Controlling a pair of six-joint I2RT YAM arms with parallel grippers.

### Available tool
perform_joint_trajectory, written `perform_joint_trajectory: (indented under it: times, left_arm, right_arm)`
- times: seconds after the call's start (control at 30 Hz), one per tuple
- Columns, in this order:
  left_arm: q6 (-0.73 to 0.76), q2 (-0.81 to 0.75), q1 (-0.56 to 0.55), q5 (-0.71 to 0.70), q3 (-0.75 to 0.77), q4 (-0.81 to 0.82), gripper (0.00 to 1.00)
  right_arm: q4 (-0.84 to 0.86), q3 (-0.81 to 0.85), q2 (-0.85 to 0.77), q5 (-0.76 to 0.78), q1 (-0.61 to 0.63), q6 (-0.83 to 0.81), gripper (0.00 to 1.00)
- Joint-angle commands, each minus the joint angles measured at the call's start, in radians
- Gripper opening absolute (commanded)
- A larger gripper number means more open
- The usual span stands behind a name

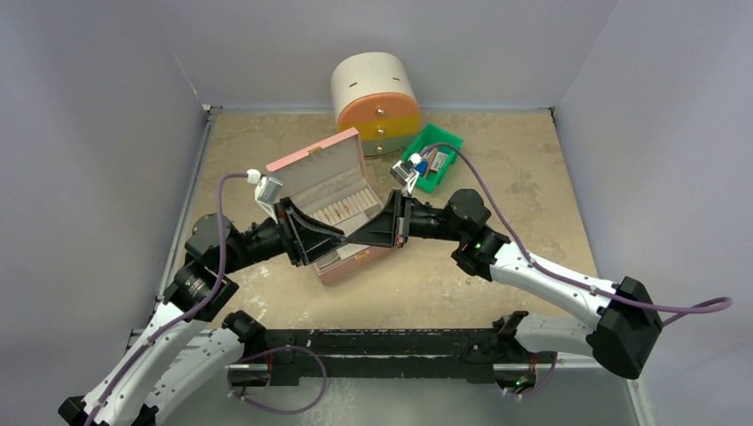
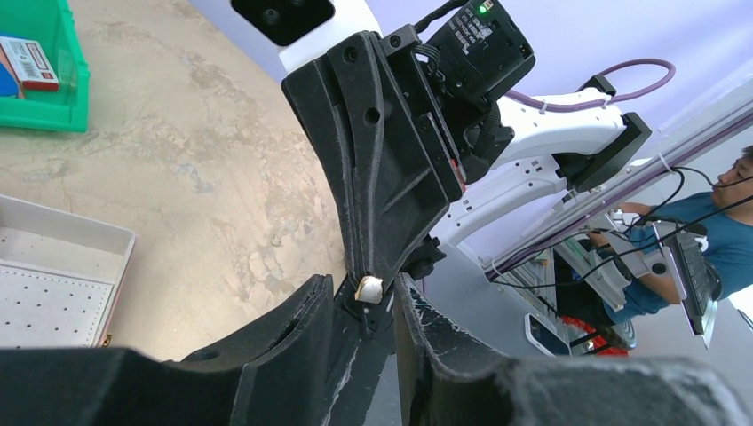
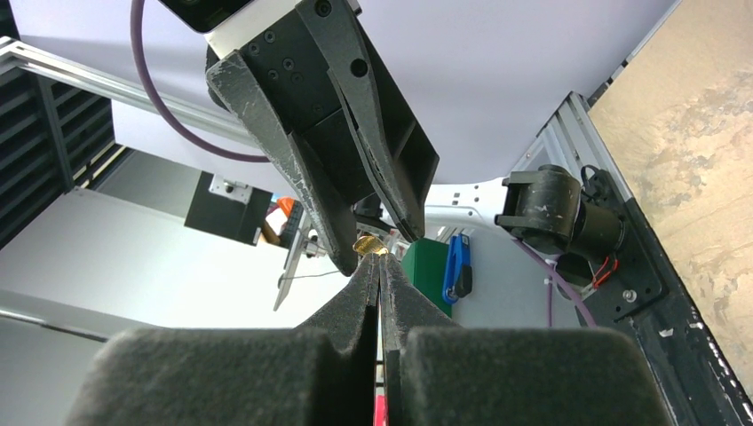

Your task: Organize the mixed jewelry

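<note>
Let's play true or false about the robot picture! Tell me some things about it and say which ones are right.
1. The pink box has its lid open. True.
2. The green bin has nothing in it. False: coloured items lie inside it.
3. The right pincer pinches a tiny gold piece at its tips. True.
4. The left pincer is far away from the right pincer. False: their tips meet, with the left one's fingers spread around the right one's tips.
5. The round drawer tower stands beside the arm bases. False: it stands at the far end, next to the green bin.
</note>
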Motion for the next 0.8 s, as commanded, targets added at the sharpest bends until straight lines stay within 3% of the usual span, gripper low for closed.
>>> perform_joint_trajectory:
  times: [0.0,0.6,0.77]
  left_arm:
    - [0.009,-0.004,0.005,-0.002,0.018,0.031,0.3]
    - [0.009,-0.002,0.006,-0.002,0.017,0.042,0.23]
    - [0.009,-0.003,0.006,-0.003,0.018,0.041,0.17]
  right_arm:
    - [0.073,0.003,-0.012,0.009,0.005,0.005,0.0]
    - [0.071,0.007,0.004,0.005,0.007,0.008,0.0]
    - [0.072,0.006,0.008,0.004,0.007,0.008,0.0]
